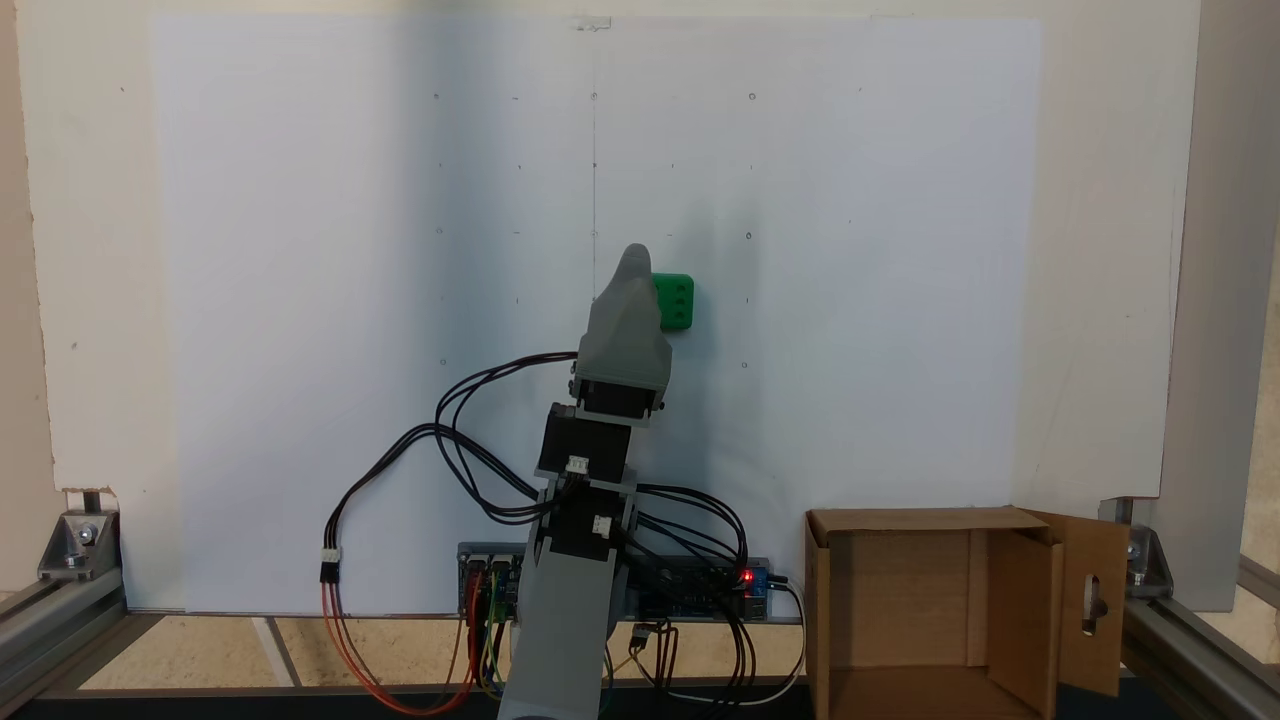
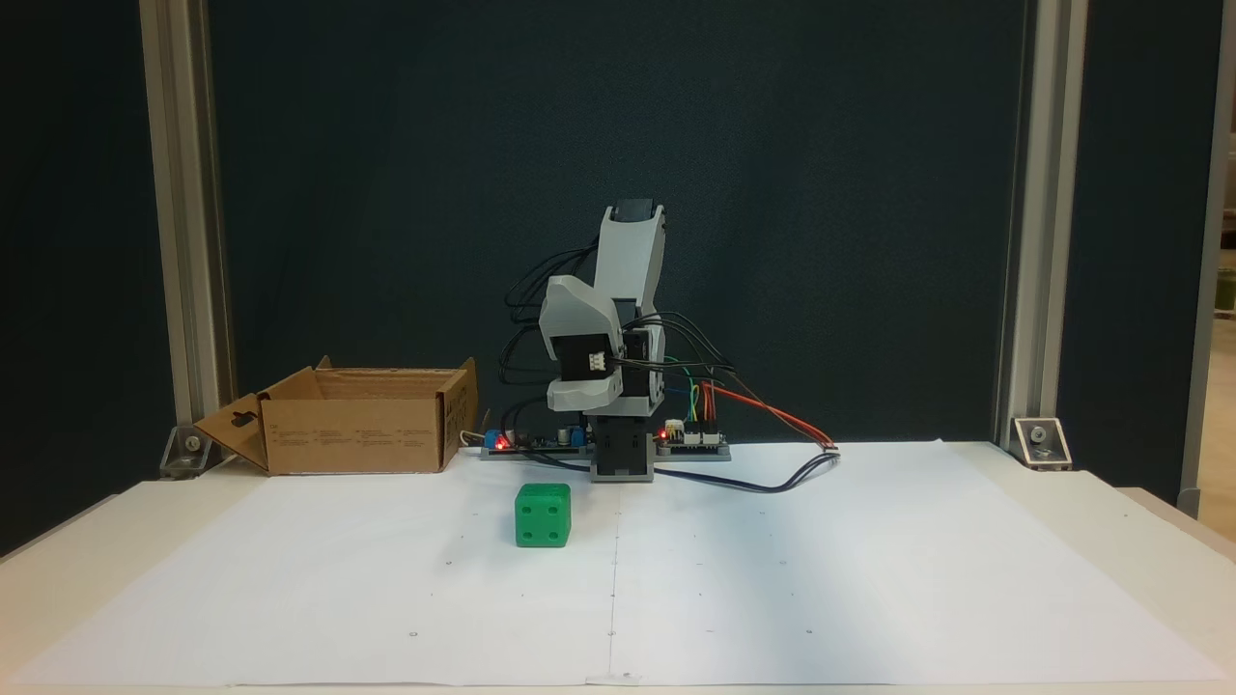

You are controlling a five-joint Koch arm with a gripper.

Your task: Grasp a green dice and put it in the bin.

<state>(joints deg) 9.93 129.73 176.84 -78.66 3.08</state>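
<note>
The green dice (image 2: 543,515) sits on the white paper sheet (image 2: 821,579) that covers the table, clear of the arm's base and resting flat on one face; a four-pip face is turned to the camera in a fixed view, and a six-pip face shows from above (image 1: 674,301). The gripper (image 1: 634,262) is folded in over the arm's own base, raised off the sheet and not touching the cube; from above its tip overlaps the cube's edge, but the side-on view (image 2: 583,390) shows it well above and behind. The jaws lie one behind the other for both cameras, so whether the fingers are parted or closed cannot be determined. The bin (image 2: 362,434) stands open beside the base, its slotted flap (image 1: 1094,600) hanging outward, interior bare. Assessment of the cube: rigid moulded plastic, likely light, not fragile, with a smooth and probably somewhat slippery surface; rounded corners offer poor purchase. Recommended hold is across two opposite flat side faces, jaws square to them and low enough to seat on the flats rather than the rounded edges. The recessed pips should not hinder contact. The grasp has not begun; an approach and descent are required first.
</note>
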